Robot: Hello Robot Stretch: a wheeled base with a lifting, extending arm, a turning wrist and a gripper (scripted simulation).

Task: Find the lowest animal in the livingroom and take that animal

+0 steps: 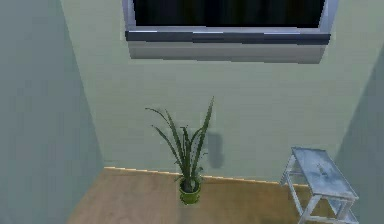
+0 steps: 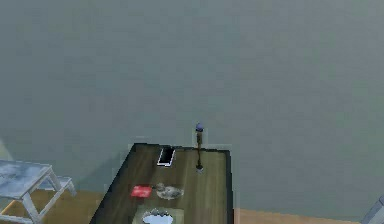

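We cannot tell where the animal is yet, so we cannot say which way it lies from our gripper, which way it points, or how its long side runs. We also cannot tell what state our gripper is in. To the side stands a long brown wooden table, and its long side runs away from us toward the grey wall. On it lie a flat black thing with a white edge, a small red thing, a little grey lump and a white round dish, and a thin dark stick with a blue-grey top stands upright. The little grey lump has a shape that may be an animal. Ahead, a green plant with long thin leaves in a small pot stands on the wooden floor near a small white metal side table. We think we must look at the grey lump more closely.
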